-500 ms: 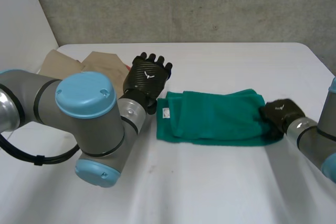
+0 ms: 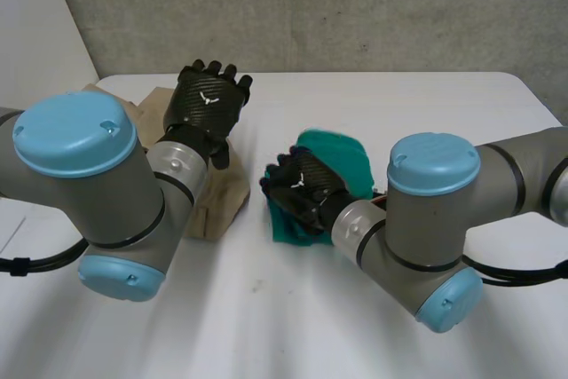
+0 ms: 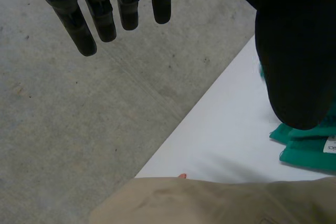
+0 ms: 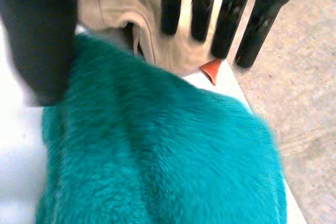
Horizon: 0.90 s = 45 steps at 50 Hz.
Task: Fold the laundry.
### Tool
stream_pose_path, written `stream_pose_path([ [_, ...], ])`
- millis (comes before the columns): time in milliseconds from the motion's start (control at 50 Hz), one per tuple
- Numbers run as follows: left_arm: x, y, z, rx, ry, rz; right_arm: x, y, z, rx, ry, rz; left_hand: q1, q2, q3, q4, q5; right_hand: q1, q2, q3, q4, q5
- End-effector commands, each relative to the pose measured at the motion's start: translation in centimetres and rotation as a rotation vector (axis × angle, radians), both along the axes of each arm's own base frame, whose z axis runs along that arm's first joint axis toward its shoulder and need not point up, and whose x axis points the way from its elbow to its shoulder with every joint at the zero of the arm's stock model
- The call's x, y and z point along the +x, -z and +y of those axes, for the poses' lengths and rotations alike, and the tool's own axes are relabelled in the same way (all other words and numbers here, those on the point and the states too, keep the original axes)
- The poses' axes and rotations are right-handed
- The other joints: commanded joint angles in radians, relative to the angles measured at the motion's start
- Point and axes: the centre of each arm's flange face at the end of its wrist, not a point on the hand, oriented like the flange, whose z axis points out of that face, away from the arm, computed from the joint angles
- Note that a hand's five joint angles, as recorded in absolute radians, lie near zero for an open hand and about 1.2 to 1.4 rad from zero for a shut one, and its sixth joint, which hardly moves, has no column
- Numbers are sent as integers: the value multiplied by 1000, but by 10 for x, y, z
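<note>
A teal towel [image 2: 337, 150] lies folded into a short thick bundle at the table's middle. My right hand [image 2: 306, 185] hovers over the bundle's left end, back upward. In the right wrist view its fingers [image 4: 228, 19] are straight and spread from the thumb, and the towel [image 4: 157, 150] sits under the palm. My left hand [image 2: 206, 102] is raised above a tan cloth [image 2: 222, 201], apart from the towel. Its fingers [image 3: 105, 19] are straight and hold nothing. The towel's edge [image 3: 310, 148] lies past its thumb.
The tan cloth [image 4: 131, 9] lies crumpled just left of the towel, with a small orange tag [image 4: 211, 70] at its edge. The white table [image 2: 355, 326] ends at its far edge near both hands, with grey concrete [image 3: 79, 119] beyond. My two big arm joints crowd the front.
My right hand has swept from the towel's right end to its left end, and the towel is now doubled to about half its length. My left hand moved left and farther back over the tan cloth.
</note>
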Motion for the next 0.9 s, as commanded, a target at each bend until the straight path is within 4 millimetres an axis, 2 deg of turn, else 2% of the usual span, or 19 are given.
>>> stream_pose_path([
  [20,-12,-11,-8,9,25,119,-28,-20,-40,180,263,-211,-6,-24,-30,-24,-46,-200,-291,-300,-323,-336],
  [40,-15,-10,-9,16,30,132,-46,-25,-58,232,359,-276,-6,-24,-30,-24,-46,-200,-291,-300,-323,-336],
  [120,-39,-8,-4,38,103,195,-84,-42,-81,333,512,-437,6,-12,-18,-12,-34,-200,-291,-300,-323,-336],
  [200,-67,5,9,81,217,199,-101,-52,-91,384,571,-524,23,5,-1,6,-17,-200,-291,-300,-323,-336],
  [260,-81,20,16,135,272,182,-107,-51,-92,406,586,-510,32,14,8,15,-8,-200,-291,-300,-323,-336],
  [340,-97,42,23,202,306,164,-105,-44,-93,455,583,-482,29,11,5,12,-11,-200,-291,-300,-323,-336],
  [400,-105,59,25,244,315,135,-102,-29,-97,495,592,-453,35,17,11,17,-5,-200,-291,-300,-323,-336],
  [540,-106,87,24,323,292,74,-97,-16,-102,511,596,-433,61,44,37,44,22,-200,-291,-300,-323,-336],
  [720,-85,93,10,301,113,-25,-93,-15,-106,477,575,-401,61,44,38,44,22,-200,-291,-300,-323,-336],
  [800,-75,98,10,282,101,-118,-79,-12,-98,469,526,-372,52,35,29,35,13,-200,-291,-300,-323,-336],
  [820,-74,98,10,277,101,-132,-70,-10,-93,471,499,-359,52,35,29,35,13,-200,-291,-300,-323,-336],
  [900,-72,101,13,274,105,-172,-58,3,-85,482,469,-304,41,23,17,23,1,-200,-291,-300,-323,-336],
])
